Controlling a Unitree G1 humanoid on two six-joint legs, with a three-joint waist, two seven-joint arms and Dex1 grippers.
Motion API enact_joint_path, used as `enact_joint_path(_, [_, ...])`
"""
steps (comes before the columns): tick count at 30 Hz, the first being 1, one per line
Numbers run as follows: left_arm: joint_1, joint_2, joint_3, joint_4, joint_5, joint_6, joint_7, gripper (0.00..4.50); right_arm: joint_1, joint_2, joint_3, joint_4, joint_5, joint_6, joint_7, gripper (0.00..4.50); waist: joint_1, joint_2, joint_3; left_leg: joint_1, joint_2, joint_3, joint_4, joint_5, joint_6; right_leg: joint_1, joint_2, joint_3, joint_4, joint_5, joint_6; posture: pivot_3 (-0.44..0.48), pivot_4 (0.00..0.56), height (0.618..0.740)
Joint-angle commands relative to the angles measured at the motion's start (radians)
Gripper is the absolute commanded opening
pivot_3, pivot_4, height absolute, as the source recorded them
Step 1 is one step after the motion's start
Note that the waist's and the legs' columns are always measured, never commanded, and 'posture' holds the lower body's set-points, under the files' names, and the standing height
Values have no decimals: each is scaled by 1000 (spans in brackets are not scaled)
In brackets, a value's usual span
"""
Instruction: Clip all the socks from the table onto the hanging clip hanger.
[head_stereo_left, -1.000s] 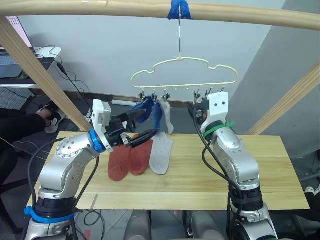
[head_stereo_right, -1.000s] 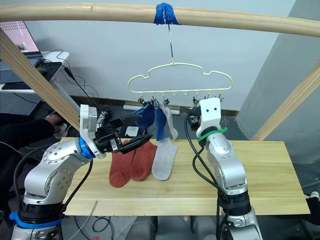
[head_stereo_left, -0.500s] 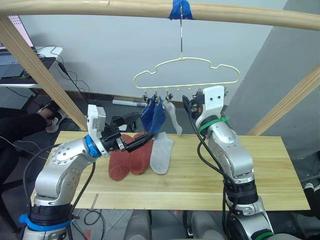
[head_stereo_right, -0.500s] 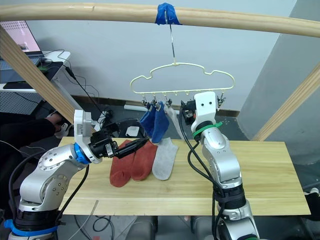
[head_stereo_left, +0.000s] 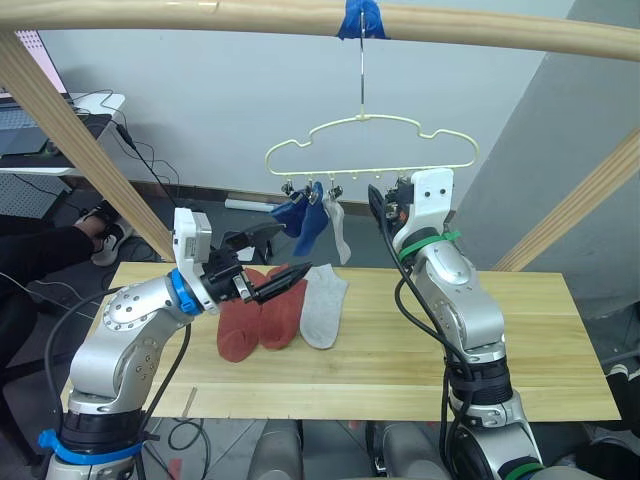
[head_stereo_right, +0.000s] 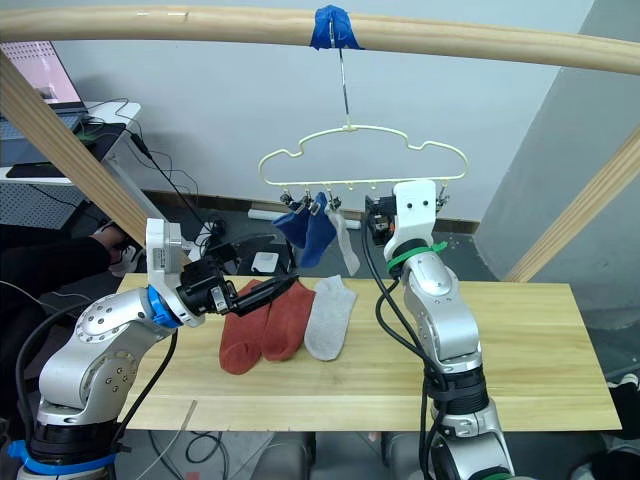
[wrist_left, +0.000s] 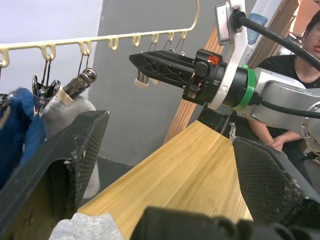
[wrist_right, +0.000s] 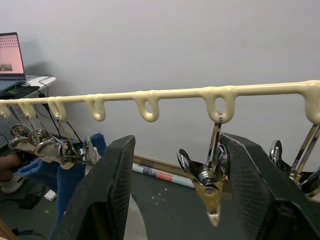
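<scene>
Socks (head_stereo_left: 282, 313) on table (head_stereo_left: 500, 340) lie lengthwise, toes toward hanger (head_stereo_left: 370, 150).

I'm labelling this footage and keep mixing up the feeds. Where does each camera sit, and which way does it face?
Left and right eye views: on the head, looking forward and down at the table, the socks lying on it and the hanger; both arms show.
Left wrist view: on the left arm, looking along its open left pincer across the table toward the right pincer.
Right wrist view: on the right arm, looking between its open fingers at the hanger's clips.
All views share the hanger.
</scene>
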Motion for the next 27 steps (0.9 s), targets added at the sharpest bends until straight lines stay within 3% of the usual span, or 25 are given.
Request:
enact_joint_path(1, [-4,4,15,-26,-4,-20,-3,4500,-14,6,-3,-29,6,-17,-5,2773,0,0,0,0,0,0,0,0,0,0,0,0,0,0,0,52,185,740])
enact_joint_path(8, [-2,5,11,-19,4,-28,-11,4500,-20,4,-8,-23,9,-21,-5,2773,0,0,0,0,0,0,0,0,0,0,0,0,0,0,0,50,189,740])
enact_joint_path(12, [6,4,14,-21,6,-29,-12,4500,-23,10,-16,-17,19,-30,-6,1898,0,0,0,0,0,0,0,0,0,0,0,0,0,0,0,53,192,740])
enact_joint_path(15, [19,3,13,-34,5,-28,-8,4500,-29,11,-21,-13,22,-32,-8,803,0,1,0,0,0,0,0,0,0,0,0,0,0,0,0,56,197,740])
enact_joint_path(18, [30,0,10,-43,7,-30,-4,4500,-30,12,-23,-14,24,-30,-8,98,0,1,0,0,0,0,0,0,0,0,0,0,0,0,0,56,199,740])
enact_joint_path(27, [53,-17,-19,-38,32,-57,-8,4500,-45,-36,-37,-27,74,7,58,38,0,2,1,0,0,0,0,0,0,0,0,0,0,0,0,36,211,740])
